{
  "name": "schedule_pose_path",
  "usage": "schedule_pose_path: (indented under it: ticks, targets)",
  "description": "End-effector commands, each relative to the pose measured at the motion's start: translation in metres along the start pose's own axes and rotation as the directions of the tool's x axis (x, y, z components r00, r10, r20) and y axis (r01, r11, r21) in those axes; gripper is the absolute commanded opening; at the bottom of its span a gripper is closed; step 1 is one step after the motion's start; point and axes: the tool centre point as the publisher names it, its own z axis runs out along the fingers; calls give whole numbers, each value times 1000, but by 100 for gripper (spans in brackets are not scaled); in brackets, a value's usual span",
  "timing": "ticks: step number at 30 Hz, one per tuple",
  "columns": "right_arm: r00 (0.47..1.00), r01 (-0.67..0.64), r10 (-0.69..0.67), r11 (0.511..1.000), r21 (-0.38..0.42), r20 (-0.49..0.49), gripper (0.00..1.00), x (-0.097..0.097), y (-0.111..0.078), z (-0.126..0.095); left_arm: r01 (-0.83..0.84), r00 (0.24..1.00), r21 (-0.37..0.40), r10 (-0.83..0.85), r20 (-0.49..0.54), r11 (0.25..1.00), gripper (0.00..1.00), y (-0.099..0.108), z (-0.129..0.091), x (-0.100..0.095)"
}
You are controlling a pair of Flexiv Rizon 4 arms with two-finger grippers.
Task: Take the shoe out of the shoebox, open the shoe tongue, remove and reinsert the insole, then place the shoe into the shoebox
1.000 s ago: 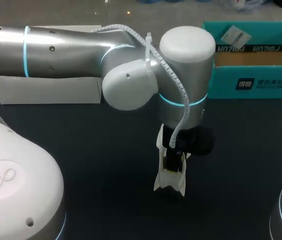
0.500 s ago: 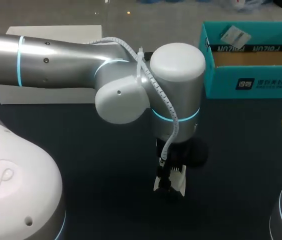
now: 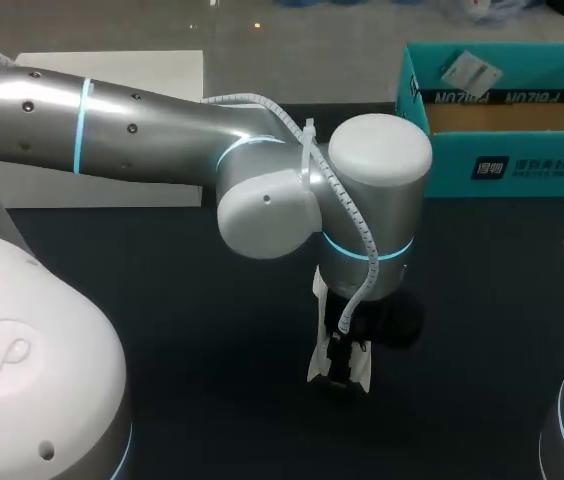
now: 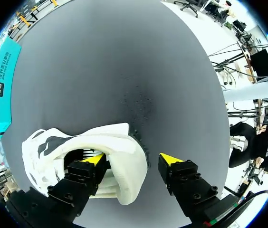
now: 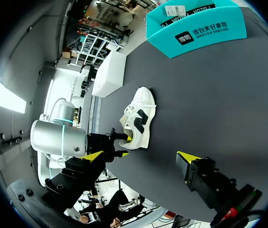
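**Light, soft shoe: best held at the heel collar**

The shoe (image 4: pixel 110 142) sits near-middle on the table (image 3: pixel 162 300), well apart from the far-right shoebox (image 3: pixel 502 150). The left gripper (image 4: pixel 133 159) straddles its padded heel collar, fingers spread, one inside. The collar probably yields when pinched. The right gripper (image 5: pixel 141 156) hangs spread, empty.

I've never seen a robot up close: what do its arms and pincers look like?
The left arm is silver with white rounded caps, glowing blue-green rings and a white ribbed cable. The left pincer and right pincer are black, yellow-tipped.

A dark grey matte table (image 3: pixel 162 290) under even light.
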Motion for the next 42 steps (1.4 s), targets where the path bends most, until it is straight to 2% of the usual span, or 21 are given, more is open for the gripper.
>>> schedule_pose_path:
  ticks: [1,3,5,8,9,13,14,15,16,19,22,27,28,31,33,36,42]
  targets:
    - [1000,0,0,1000,-2,2,100,0,-2,0,2,1000,-14,-3,-11,1000,69,-8,11,1]
    - [1000,0,0,1000,-2,2,100,0,-2,0,2,1000,-16,-3,-15,1000,73,-9,13,3]
    - [1000,0,0,1000,-2,2,100,0,-2,0,6,1000,-19,-6,-20,1000,72,-10,15,4]
    - [1000,0,0,1000,-2,2,100,0,-2,0,24,999,-16,-24,-37,1000,61,-8,19,6]
    - [1000,0,0,1000,-2,2,100,0,-2,0,24,999,-14,-25,-39,1000,47,-7,20,7]
    - [1000,0,0,1000,-2,2,100,0,-2,0,41,998,-18,-42,-45,999,38,-2,19,13]
    - [1000,0,0,1000,-2,2,100,0,-2,0,49,998,-23,-50,-44,999,30,-1,18,14]
    - [1000,0,0,1000,-2,2,100,0,-2,0,55,998,-26,-56,-42,998,11,0,17,16]
    - [1000,0,0,1000,-2,2,100,0,-2,0,61,997,-29,-63,-41,998,0,1,16,17]
    - [1000,0,0,1000,-2,2,100,0,-2,0,83,996,-30,-84,-43,996,0,2,6,21]
    - [1000,0,0,1000,-2,2,100,0,-2,0,99,995,-39,-100,-23,994,0,3,-13,27]
    - [1000,0,0,1000,-2,2,100,0,-2,0,149,989,-34,-148,26,988,0,7,-57,35]
    - [1000,0,0,1000,-2,2,100,0,-2,0,176,984,-56,-176,16,983,0,8,-68,35]
    - [1000,0,0,1000,-2,2,100,0,-2,0,368,928,-53,-371,-44,928,0,16,-96,30]
    - [1000,0,0,1000,-2,2,100,0,-2,0,450,891,-36,-451,-38,892,0,22,-115,30]
    - [1000,0,0,1000,-2,2,100,0,-2,0,494,869,8,-494,-24,869,0,30,-141,29]
    - [1000,0,0,1000,-2,2,100,0,-2,0,518,855,12,-519,18,855,0,39,-172,18]
